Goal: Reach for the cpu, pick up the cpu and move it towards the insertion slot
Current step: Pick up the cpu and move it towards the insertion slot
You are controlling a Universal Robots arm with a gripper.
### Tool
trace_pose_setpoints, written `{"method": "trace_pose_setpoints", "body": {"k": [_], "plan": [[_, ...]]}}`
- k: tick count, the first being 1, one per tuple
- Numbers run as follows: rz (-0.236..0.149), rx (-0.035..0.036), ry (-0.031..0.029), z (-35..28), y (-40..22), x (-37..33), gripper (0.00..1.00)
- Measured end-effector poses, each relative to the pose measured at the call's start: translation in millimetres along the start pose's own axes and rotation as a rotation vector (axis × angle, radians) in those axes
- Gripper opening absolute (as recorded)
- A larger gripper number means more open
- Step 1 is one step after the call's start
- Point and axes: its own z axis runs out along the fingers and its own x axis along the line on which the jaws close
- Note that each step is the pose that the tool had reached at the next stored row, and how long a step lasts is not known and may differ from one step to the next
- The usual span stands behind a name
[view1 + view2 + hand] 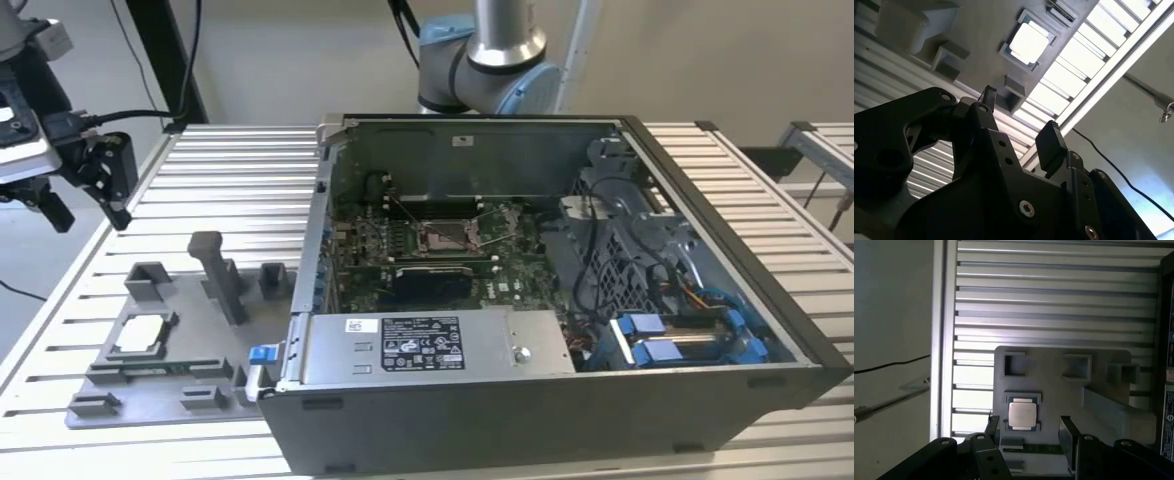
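**A:** Silvery-white top, thin tan rim: that is the cpu [140, 335], flat in a pocket of the grey fixture [200, 345] at the lower left of the exterior view. Where is the gripper [84, 205]?

**B:** Upper left of that frame, high over the slatted table [227, 190] and well apart from the chip. Its fingers [1066, 437] are spread wide with nothing between them. In both wrist views the chip lies ahead of the open gap.

**A:** So this is the reach. How should it be done?

**B:** I'd judge it best to come down squarely, with the chip centred in the gap and the fingers parallel to two opposite edges. The chip sits low in its pocket, so there is little edge to catch.

**A:** And the room around it?

**B:** Open air above. The upright post [214, 270] stands near the pocket on the exterior view's right, with the computer case [534, 400] wall just beyond. The insertion slot [447, 236] lies inside that case, mid-frame, so that wall is the edge between the two.
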Motion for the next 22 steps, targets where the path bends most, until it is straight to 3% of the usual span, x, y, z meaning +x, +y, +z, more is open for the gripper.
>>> {"method": "trace_pose_setpoints", "body": {"k": [22], "plan": [[0.0,0.0007,0.0001,18.1,-0.7,0.1,1.0]]}}
